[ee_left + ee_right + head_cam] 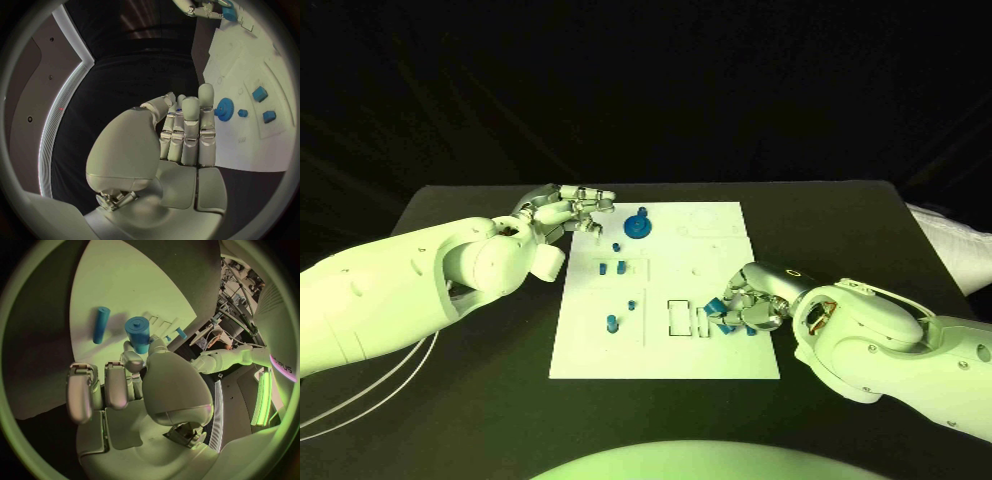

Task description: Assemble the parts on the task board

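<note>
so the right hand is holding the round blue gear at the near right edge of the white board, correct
Not quite. The right hand grips a blue cylinder-shaped part, as the right wrist view shows. The round blue gear lies at the far end of the white task board, beside the left hand.

The task board (668, 340) lies mid-table (848, 215), parts (638, 226) on it.

Table (877, 215): black. Task board (682, 350): white, plain, with thin dark outlines marking its recesses. Parts: blue throughout, including the gear (638, 226), the cylinder (137, 333) and the peg (100, 324). Left hand (570, 211) and right hand (747, 303): silver. Both arms: white.
</note>
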